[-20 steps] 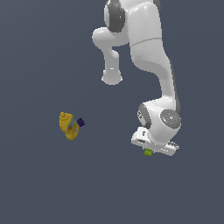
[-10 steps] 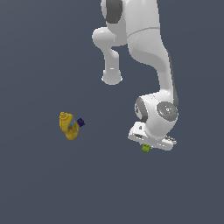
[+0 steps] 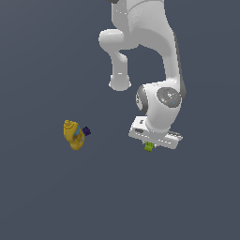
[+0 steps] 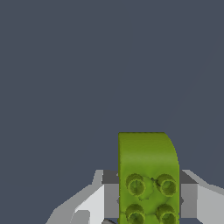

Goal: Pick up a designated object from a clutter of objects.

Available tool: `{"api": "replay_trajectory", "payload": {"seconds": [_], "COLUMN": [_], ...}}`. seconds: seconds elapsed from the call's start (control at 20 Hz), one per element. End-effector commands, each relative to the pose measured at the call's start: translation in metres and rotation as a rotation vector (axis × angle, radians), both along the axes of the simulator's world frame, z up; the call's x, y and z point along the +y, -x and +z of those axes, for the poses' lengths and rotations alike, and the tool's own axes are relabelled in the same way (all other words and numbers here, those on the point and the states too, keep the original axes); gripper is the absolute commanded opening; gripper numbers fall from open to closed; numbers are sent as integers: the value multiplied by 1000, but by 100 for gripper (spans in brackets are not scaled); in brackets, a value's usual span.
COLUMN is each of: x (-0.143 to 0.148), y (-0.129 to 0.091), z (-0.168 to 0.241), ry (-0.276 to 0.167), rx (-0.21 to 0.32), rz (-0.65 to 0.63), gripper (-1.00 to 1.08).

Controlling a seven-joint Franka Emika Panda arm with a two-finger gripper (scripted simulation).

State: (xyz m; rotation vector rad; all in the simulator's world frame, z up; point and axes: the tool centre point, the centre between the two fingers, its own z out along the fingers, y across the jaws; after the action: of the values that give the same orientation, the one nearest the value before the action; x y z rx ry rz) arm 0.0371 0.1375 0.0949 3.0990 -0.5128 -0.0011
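Reaching down from the upper middle of the exterior view, the arm (image 3: pixel 154 70) bends at its elbow and ends in a rounded wrist with the claw (image 3: pixel 150 144) below it, pointing at the floor (image 3: pixel 47 197). A block (image 3: pixel 149 147), lime green, peeks out just under the claw body, at about four o'clock from the scene's middle. Well apart, at about nine o'clock, lies a bottle (image 3: pixel 72 134), yellow, with a tiny purple cube (image 3: pixel 86 131) touching its three-o'clock side.

From the wrist view, the block (image 4: pixel 148 175) stands between the two grey fingers (image 4: pixel 109 194), its studded face toward the camera and its rounded end projecting past the fingertips. The claw (image 4: pixel 148 194) is closed to the block's width, each finger pressed against one side. Behind it is only plain floor (image 4: pixel 65 65).
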Motion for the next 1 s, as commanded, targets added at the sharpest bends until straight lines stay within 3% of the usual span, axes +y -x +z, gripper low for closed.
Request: {"api": "replay_trajectory", "payload": {"seconds": [0.0,0.95], "x": [-12,-111], "y": [10,87], "z": [18,160], "ry": [0,-3], "rx": [-1,-1], "rz": [0,-1], "gripper": [-100,-100]}}
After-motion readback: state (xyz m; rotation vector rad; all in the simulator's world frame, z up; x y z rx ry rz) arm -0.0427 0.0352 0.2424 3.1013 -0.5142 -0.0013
